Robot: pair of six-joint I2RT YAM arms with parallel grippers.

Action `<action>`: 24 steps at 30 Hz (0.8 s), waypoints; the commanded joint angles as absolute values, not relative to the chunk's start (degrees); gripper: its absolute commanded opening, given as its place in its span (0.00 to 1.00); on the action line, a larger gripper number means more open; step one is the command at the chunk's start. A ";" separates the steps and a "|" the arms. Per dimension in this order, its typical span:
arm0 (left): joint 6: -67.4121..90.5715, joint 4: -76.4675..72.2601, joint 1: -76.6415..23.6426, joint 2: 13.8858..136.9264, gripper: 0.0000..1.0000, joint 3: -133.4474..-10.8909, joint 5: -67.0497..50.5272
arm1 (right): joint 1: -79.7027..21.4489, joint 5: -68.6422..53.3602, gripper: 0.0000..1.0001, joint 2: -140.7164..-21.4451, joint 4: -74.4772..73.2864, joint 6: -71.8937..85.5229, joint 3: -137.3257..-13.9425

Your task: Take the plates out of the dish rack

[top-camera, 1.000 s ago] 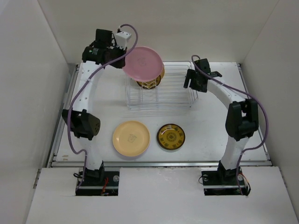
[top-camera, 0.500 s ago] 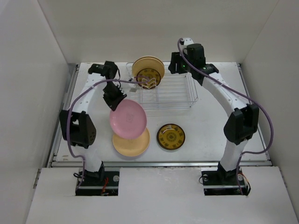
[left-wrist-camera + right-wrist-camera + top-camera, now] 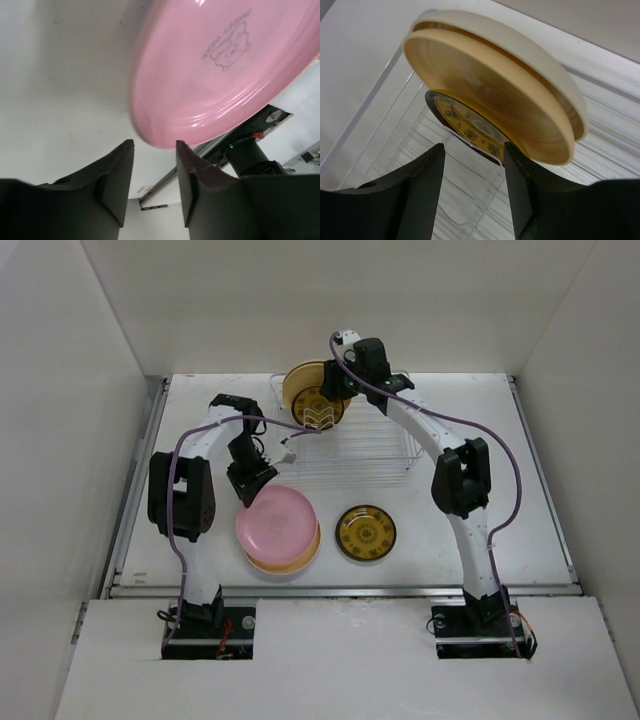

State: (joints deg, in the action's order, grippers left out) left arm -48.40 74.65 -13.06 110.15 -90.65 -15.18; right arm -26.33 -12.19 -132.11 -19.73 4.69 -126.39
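Note:
A pink plate (image 3: 275, 523) lies on a yellow plate (image 3: 296, 560) on the table's near left. My left gripper (image 3: 254, 484) is open at the pink plate's far rim. In the left wrist view the pink plate (image 3: 220, 75) sits just beyond my left gripper (image 3: 154, 150), with nothing between the fingers. The dish rack (image 3: 360, 445) holds a cream plate (image 3: 530, 55), a yellow plate (image 3: 490, 95) and a small amber patterned plate (image 3: 470, 125) upright at its far left end. My right gripper (image 3: 336, 392) is open beside them; in its wrist view the gripper (image 3: 474, 150) is just below the amber plate's edge.
Another small amber patterned plate (image 3: 365, 532) lies flat on the table right of the pink plate. White walls close in the table on the left, right and far sides. The rack's wire floor (image 3: 420, 150) lies under my right gripper.
My left arm carried the pink plate from above the rack down onto the yellow plate and let go. My right arm swung left to the plates at the rack's end.

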 commanded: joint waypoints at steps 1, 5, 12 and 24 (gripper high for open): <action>-49.48 90.79 -13.71 111.36 0.37 -89.65 -16.70 | -26.46 -12.49 0.57 -132.44 -17.41 3.43 -130.34; -48.69 90.79 -13.10 112.68 0.55 -94.54 -16.00 | -26.98 -11.78 0.60 -135.60 -16.79 3.43 -131.04; -39.49 90.79 -8.27 115.14 0.51 -118.25 -30.56 | -27.60 -4.67 0.69 -137.37 -16.09 3.43 -131.04; -9.06 58.54 -8.26 128.22 0.61 -126.38 -18.92 | -27.60 -5.36 0.39 -138.09 -14.77 1.68 -128.33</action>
